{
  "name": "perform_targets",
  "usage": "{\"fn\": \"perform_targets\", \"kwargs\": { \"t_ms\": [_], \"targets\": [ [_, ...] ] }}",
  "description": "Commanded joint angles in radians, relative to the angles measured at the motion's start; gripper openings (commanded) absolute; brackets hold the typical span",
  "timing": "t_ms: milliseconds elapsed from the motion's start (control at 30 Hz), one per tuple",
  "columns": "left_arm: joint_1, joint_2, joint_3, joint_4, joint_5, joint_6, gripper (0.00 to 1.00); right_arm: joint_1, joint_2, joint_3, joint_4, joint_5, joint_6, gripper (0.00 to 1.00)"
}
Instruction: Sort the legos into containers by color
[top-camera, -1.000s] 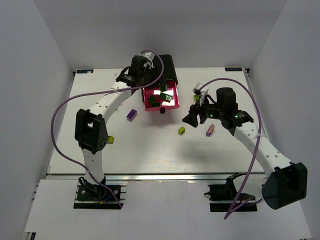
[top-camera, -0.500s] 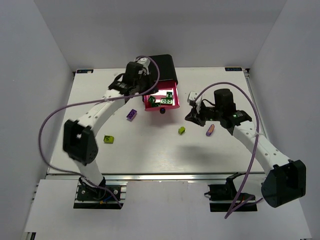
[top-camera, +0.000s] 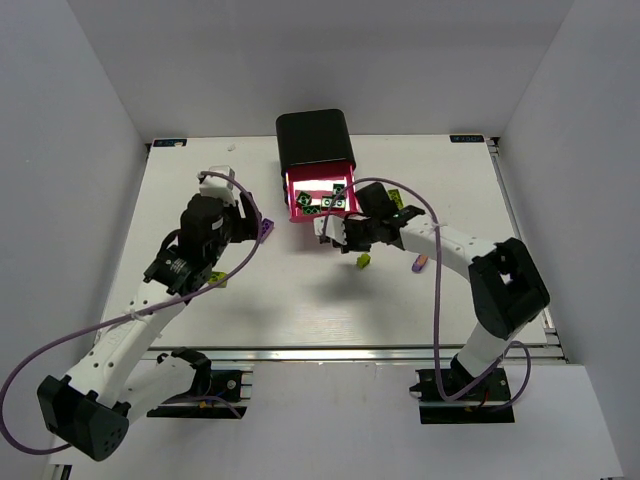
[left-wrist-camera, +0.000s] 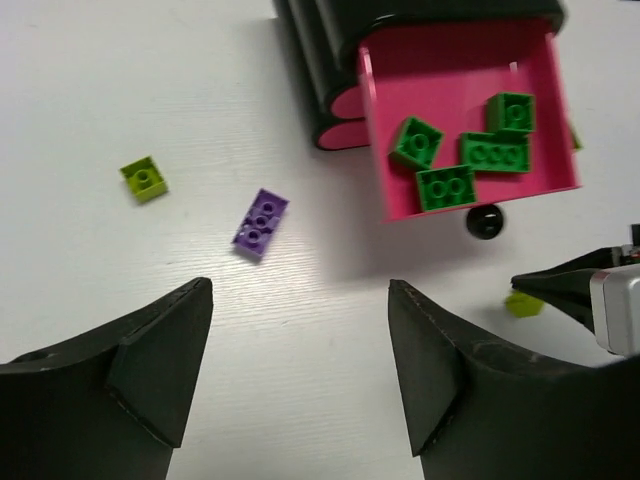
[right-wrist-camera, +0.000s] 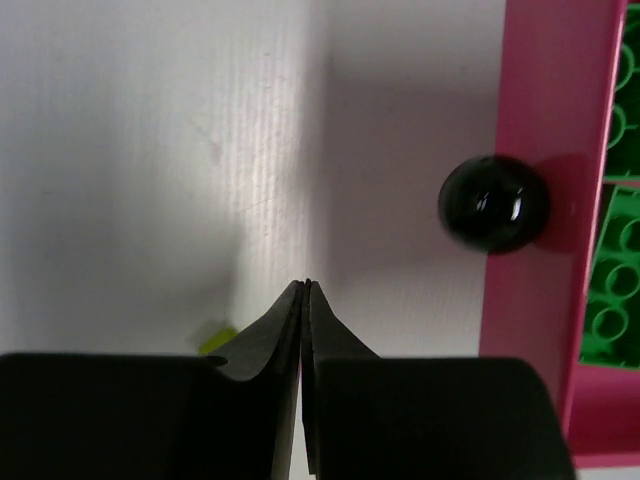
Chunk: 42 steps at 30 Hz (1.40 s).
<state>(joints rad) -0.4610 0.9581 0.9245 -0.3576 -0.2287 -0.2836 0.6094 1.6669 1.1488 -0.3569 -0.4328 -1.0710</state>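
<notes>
The black cabinet (top-camera: 312, 135) has one pink drawer (top-camera: 292, 196) pulled out, and several dark green legos (left-wrist-camera: 446, 187) lie in it (left-wrist-camera: 455, 60). A purple lego (left-wrist-camera: 261, 222) and a lime lego (left-wrist-camera: 145, 178) rest on the table left of the drawer. Another lime lego (top-camera: 363, 261) lies below the drawer. My left gripper (left-wrist-camera: 300, 300) hangs open and empty above the table, near the purple lego (top-camera: 266, 227). My right gripper (right-wrist-camera: 303, 288) is shut and empty, its tips just short of the drawer's black knob (right-wrist-camera: 493, 203).
A pink-purple piece (top-camera: 420, 263) lies just in front of my right forearm, and a lime piece (top-camera: 404, 211) sits beside the drawer's right side. The white table (top-camera: 300, 300) ends at a metal rail in front. White walls stand on three sides.
My left arm has pulled back from the drawer, down and to the left, and its jaws have opened. My right arm has swung left to the drawer's front, its jaws now shut.
</notes>
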Motion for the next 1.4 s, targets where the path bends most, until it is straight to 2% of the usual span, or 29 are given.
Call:
{"fn": "perform_targets", "kwargs": {
  "t_ms": [0, 167, 267, 533, 800, 1100, 1233, 1300, 1367],
  "targets": [
    [0.002, -0.053, -0.018, 0.002, -0.1, 0.043, 0.81, 0.033, 0.034, 0.055, 0.189, 0.185, 0.058, 0.06],
    [0.002, -0.082, -0.036, 0.006, -0.113, 0.06, 0.82, 0.058, 0.076, 0.063, 0.383, 0.284, 0.115, 0.07],
    [0.002, -0.091, -0.035, 0.003, -0.121, 0.063, 0.83, 0.061, 0.105, 0.087, 0.43, 0.318, 0.146, 0.08],
    [0.002, -0.116, -0.042, 0.006, -0.15, 0.061, 0.83, 0.055, 0.172, 0.201, 0.437, 0.342, 0.233, 0.1],
    [0.002, -0.107, -0.049, 0.006, -0.169, 0.06, 0.84, 0.047, 0.235, 0.317, 0.431, 0.394, 0.249, 0.12],
    [0.002, -0.114, -0.084, 0.063, -0.084, 0.089, 0.87, 0.016, 0.376, 0.474, 0.435, 0.421, 0.241, 0.2],
    [0.002, -0.116, -0.096, 0.08, -0.048, 0.101, 0.87, -0.008, 0.387, 0.496, 0.408, 0.388, 0.264, 0.24],
    [0.002, -0.114, -0.107, 0.101, -0.017, 0.104, 0.86, -0.014, 0.338, 0.457, 0.368, 0.291, 0.275, 0.24],
    [0.002, -0.11, -0.127, 0.126, 0.073, 0.104, 0.8, -0.01, 0.231, 0.338, 0.327, 0.173, 0.289, 0.25]
  ]
}}
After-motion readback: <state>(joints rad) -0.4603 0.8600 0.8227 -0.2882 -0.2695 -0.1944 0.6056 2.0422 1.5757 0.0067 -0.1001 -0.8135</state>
